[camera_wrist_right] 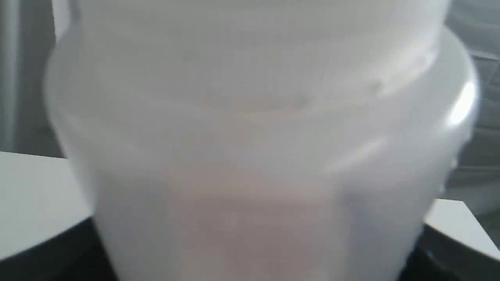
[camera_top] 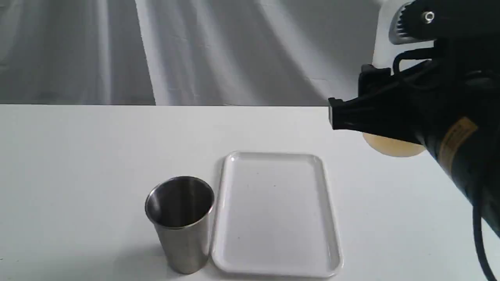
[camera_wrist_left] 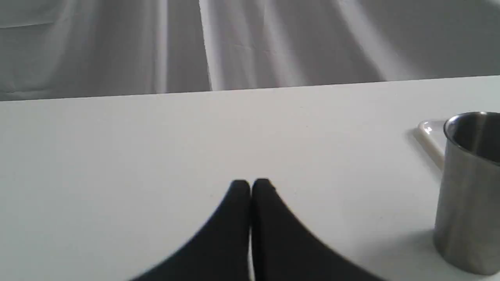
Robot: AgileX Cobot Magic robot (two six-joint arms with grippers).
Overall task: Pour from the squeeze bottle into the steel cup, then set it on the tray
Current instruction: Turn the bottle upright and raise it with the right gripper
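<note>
Black fingers of your left gripper (camera_wrist_left: 250, 183) are pressed together over the white table (camera_top: 78, 156), holding nothing. To their right the steel cup (camera_top: 180, 222) stands upright, just beside the left rim of the tray (camera_top: 275, 212). At far right your right gripper (camera_top: 351, 115) is clamped around the squeeze bottle (camera_top: 392, 146), whose amber base shows below the jaws. You cannot tell whether the bottle touches the table.

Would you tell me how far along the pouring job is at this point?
Nothing looks finished. In hand: the right gripper is around the squeeze bottle, right of the tray. Left: pouring, as the steel cup looks empty, then setting the bottle on the tray.
</note>
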